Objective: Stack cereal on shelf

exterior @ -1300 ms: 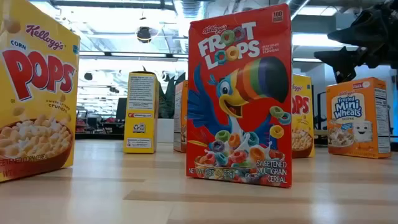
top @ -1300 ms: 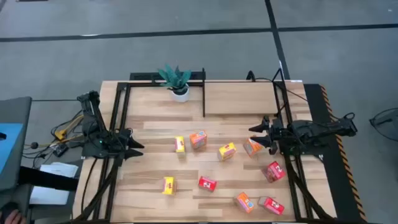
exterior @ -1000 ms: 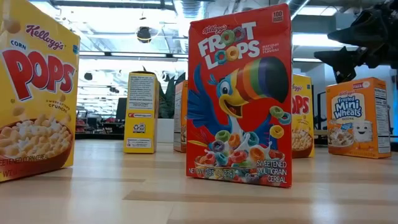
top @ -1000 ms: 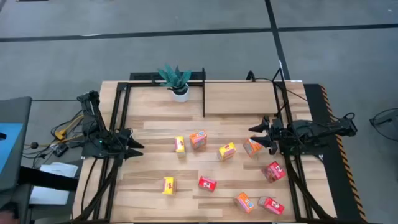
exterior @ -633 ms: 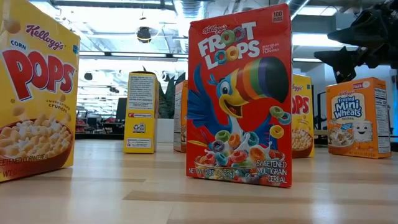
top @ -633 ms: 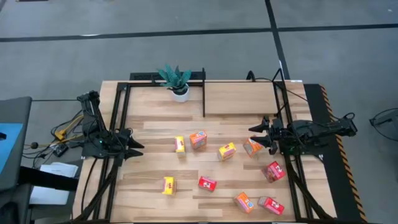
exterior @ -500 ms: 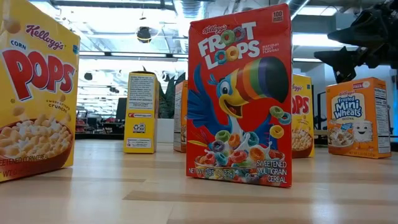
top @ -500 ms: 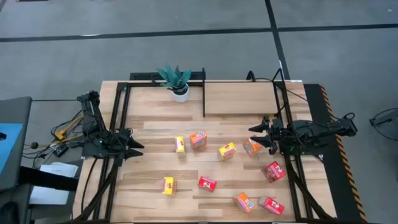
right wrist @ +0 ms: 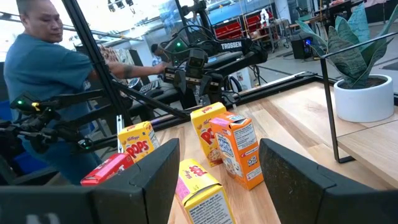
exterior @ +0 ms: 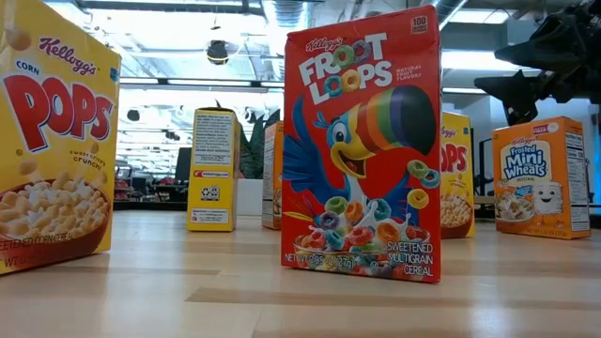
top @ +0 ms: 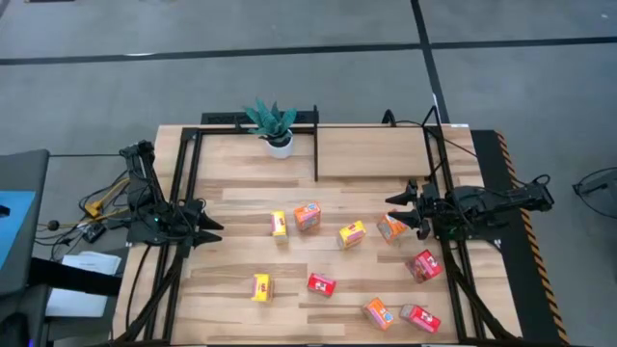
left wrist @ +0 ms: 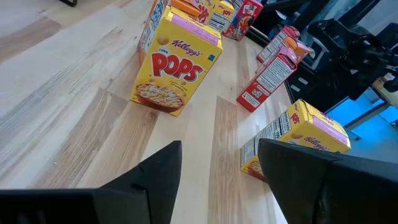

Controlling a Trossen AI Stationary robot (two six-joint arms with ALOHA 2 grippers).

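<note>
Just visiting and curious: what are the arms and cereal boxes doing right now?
Left gripper open, empty, at table's left edge. Right gripper open, empty, beside an orange cereal box. Boxes scattered on table; shelf bare. Plant beside the shelf.

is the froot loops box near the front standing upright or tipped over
Upright. In the low view the Froot Loops box stands on its bottom edge on the table, its front print reading level.

Nine cereal boxes [top: 352, 234]: three yellow, three orange, three red; one potted plant [top: 274, 124]

Nine small cereal boxes [top: 352, 234] stand scattered before the bare shelf [top: 371, 154].
</note>
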